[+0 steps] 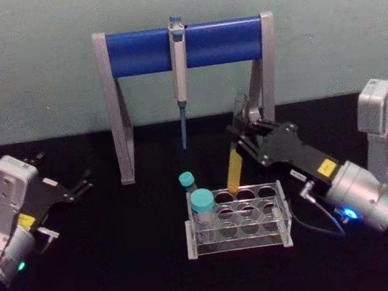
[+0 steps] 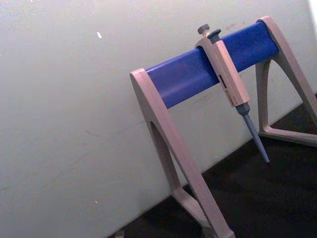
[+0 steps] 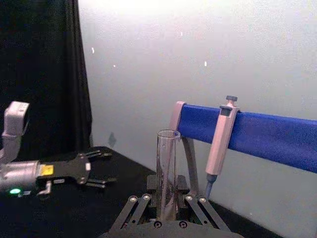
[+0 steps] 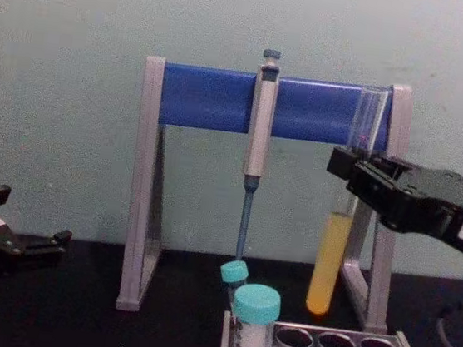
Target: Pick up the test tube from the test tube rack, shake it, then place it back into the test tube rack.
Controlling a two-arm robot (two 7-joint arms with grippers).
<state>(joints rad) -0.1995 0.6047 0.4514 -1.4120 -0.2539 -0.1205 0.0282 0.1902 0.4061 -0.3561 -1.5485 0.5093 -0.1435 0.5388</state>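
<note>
Right gripper (image 1: pixel 243 138) clenched on test tube (image 4: pixel 330 264), upper half. Yellow end hung below fingers, clear above test tube rack (image 1: pixel 240 245) back row. My judgement: shake gently, mouth up, since uncapped liquid could spill. Left gripper (image 1: pixel 80 186) parked well apart, fingers spread.

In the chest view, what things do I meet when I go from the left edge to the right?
left gripper → pipette → test tube, held in the right gripper
</note>
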